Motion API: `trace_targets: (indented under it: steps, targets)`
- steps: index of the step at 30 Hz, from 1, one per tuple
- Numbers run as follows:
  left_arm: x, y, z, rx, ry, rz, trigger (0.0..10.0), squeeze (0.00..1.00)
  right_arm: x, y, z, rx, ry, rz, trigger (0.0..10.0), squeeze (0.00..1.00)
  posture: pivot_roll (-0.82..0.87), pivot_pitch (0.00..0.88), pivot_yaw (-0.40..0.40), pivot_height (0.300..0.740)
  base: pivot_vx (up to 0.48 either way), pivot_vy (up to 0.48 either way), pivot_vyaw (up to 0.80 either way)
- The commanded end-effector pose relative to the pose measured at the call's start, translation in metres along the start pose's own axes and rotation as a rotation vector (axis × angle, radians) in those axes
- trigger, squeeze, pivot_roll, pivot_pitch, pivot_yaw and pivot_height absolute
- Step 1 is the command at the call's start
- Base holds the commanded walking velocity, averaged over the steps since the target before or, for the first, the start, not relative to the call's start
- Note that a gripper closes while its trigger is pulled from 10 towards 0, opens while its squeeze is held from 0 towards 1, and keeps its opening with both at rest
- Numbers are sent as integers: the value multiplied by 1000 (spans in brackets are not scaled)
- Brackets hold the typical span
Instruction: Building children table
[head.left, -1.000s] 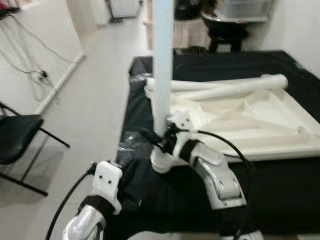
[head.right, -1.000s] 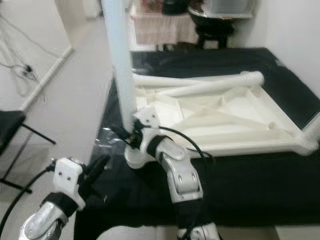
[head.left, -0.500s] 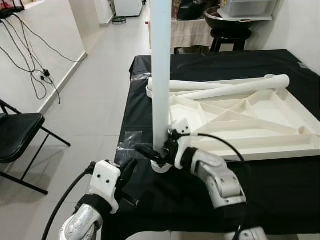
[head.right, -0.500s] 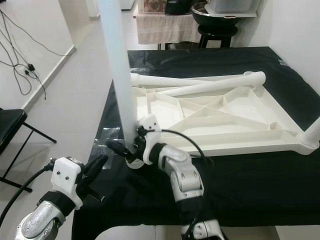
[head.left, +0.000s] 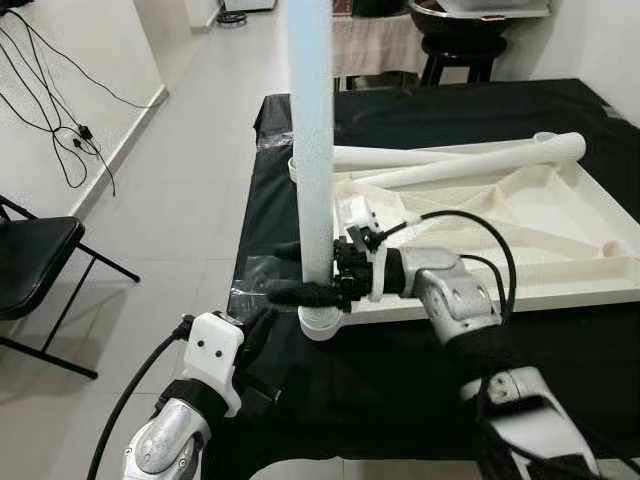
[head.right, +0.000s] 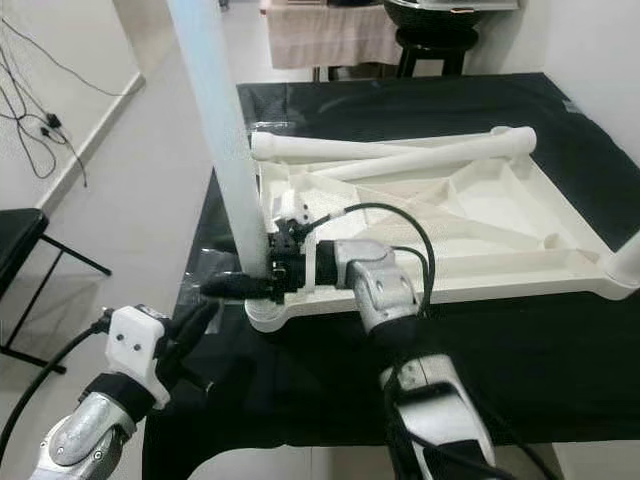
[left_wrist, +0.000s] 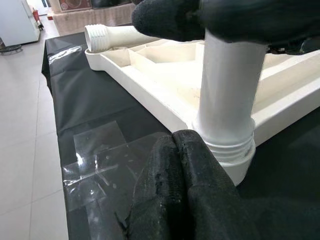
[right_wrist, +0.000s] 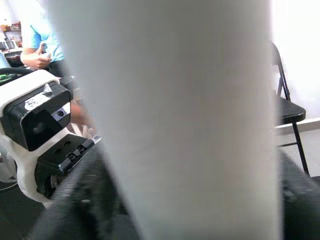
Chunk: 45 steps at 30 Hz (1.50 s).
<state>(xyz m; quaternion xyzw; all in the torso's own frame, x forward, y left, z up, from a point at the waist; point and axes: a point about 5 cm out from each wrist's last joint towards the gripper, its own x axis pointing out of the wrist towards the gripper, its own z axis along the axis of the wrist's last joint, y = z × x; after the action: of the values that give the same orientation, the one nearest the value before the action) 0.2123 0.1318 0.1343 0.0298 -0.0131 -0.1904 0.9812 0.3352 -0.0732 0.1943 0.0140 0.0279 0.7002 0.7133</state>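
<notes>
White tabletop (head.left: 560, 215), upside down on the black-covered desk (head.left: 420, 110). An upright leg (head.left: 311, 150) stands in the tabletop's near corner socket (head.left: 322, 322). The right end effector (head.left: 300, 272) clasps the leg just above that socket, one finger on each side. The left end effector (left_wrist: 175, 200), its fingers pressed together and holding nothing, sits just beside the socket. Two loose legs (head.left: 450, 160) lie across the tabletop's far edge. A black chair (head.left: 30, 265) stands on the floor, well apart from the tabletop.

White table top (head.left: 560, 230) and white leg (head.left: 310, 150) on black cloth (head.left: 420, 110); black chair (head.left: 30, 265)
</notes>
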Motion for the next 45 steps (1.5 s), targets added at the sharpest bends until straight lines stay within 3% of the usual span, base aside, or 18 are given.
trace_targets:
  steps: [1,10,13,14,15,17,18,20,21,26,27,29,30,34,36,40,41,45]
  targets:
    - [0,-1,-6,-17,25,-2,10000,0,6,0,-10,26,26,51,0,0,61,81,22,740,0,0,0]
    - [-1,-2,-7,-20,26,-3,10000,0,-1,-2,-16,11,28,-8,0,0,57,81,21,740,0,0,0]
    - [-1,-3,-7,-22,26,-5,10000,0,3,3,-30,13,48,-218,0,0,57,84,9,740,0,0,0]
    - [-1,-3,-7,-22,26,-5,10000,0,3,3,-30,13,48,-218,0,0,57,84,9,740,0,0,0]
    - [-2,-3,-6,-21,26,-5,10000,0,8,0,-38,30,59,-525,0,0,60,88,1,740,0,0,0]
    - [-2,-3,-6,-21,26,-5,10000,0,8,0,-38,30,59,-525,0,0,60,88,1,740,0,0,0]
    - [-2,-2,-6,-20,25,-4,10000,0,8,10,-47,48,79,-727,0,0,51,99,0,740,0,0,0]
    - [-2,-2,-6,-20,25,-4,10000,0,8,10,-47,48,79,-727,0,0,51,99,0,740,0,0,0]
    - [-1,-1,-6,-18,24,-2,10000,0,9,19,-48,29,94,-834,0,0,35,84,14,740,0,0,0]
    - [0,-1,-6,-26,20,-8,10000,0,9,13,-48,23,106,-798,0,0,40,92,5,740,0,0,0]
    - [0,-1,-5,-24,17,-2,10000,0,10,12,-47,23,108,-804,10000,0,40,94,5,740,0,0,0]
    - [0,-1,-5,-22,15,4,10000,0,10,12,-46,26,113,-804,10000,0,41,94,3,740,0,0,0]
    - [0,0,-5,-22,15,5,10000,0,13,12,-45,51,99,-745,10000,1000,40,93,5,740,0,0,0]
    - [0,0,-5,-24,14,5,10000,0,20,16,-42,83,79,-649,10000,1000,40,93,8,740,0,0,0]
    - [1,1,-5,-26,15,2,10000,0,26,21,-30,9,64,-456,10000,1000,37,88,17,740,0,0,0]
    - [1,1,-5,-26,15,1,10000,0,26,21,-25,-31,62,-385,10000,1000,37,87,17,740,0,0,0]
    - [1,1,-5,-25,16,0,10000,0,21,15,-21,-51,69,-292,10000,0,45,84,16,740,0,0,0]
    - [1,0,-5,-22,16,0,10000,0,8,-2,-17,-53,109,-187,10000,0,52,82,16,740,0,0,0]
